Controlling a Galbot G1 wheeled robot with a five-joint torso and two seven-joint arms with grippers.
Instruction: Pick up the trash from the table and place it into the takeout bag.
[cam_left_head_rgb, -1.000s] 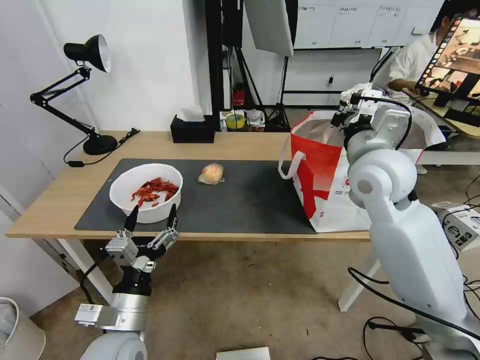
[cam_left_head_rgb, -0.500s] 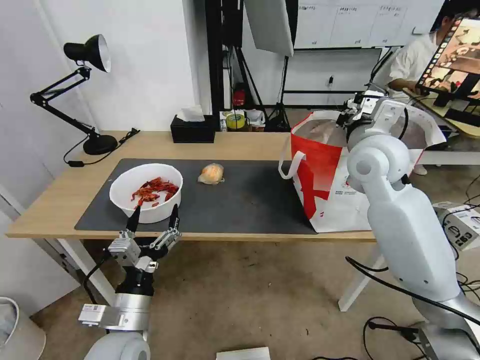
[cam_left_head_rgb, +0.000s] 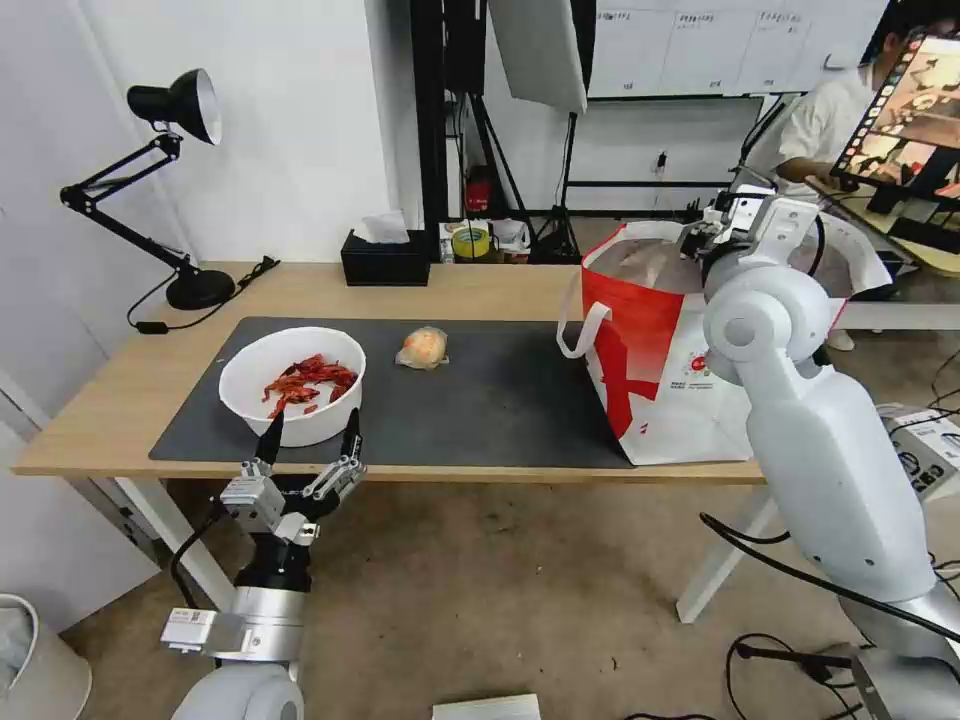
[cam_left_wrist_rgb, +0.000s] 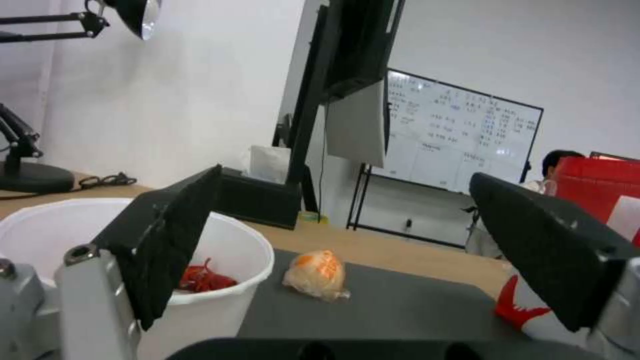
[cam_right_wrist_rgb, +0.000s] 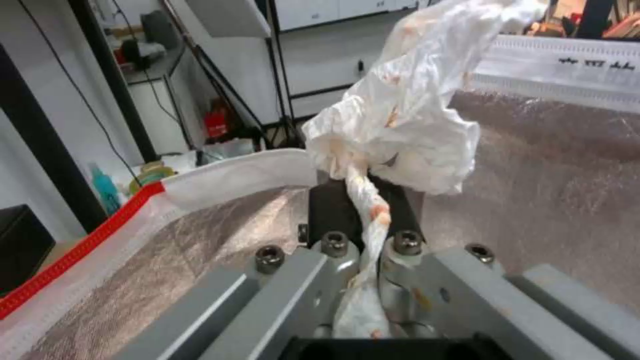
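A white bowl (cam_left_head_rgb: 292, 385) of red crayfish shells sits at the left of the dark mat (cam_left_head_rgb: 500, 400) on the table (cam_left_head_rgb: 480, 285). My left gripper (cam_left_head_rgb: 312, 430) hangs open at the table's front edge, just short of the bowl (cam_left_wrist_rgb: 247, 280). A plastic-wrapped orange lump (cam_left_head_rgb: 423, 347) lies mid-mat, also in the left wrist view (cam_left_wrist_rgb: 317, 272). The takeout bag (cam_left_head_rgb: 650, 350) stands open at the table's right end. My right gripper (cam_left_head_rgb: 712, 222) is over its mouth. In the right wrist view that gripper (cam_right_wrist_rgb: 363, 200) is shut on a crumpled white tissue (cam_right_wrist_rgb: 407, 115) above the foil lining (cam_right_wrist_rgb: 200, 240).
A black desk lamp (cam_left_head_rgb: 170, 110) stands at the back left with its cord on the table. A black tissue box (cam_left_head_rgb: 385, 260) sits at the back edge. Stands and a tripod crowd the space behind. Cables trail on the floor at the right.
My right arm has swung to the right, carrying its gripper farther over the bag's mouth. The left gripper has crept slightly right, still open before the bowl.
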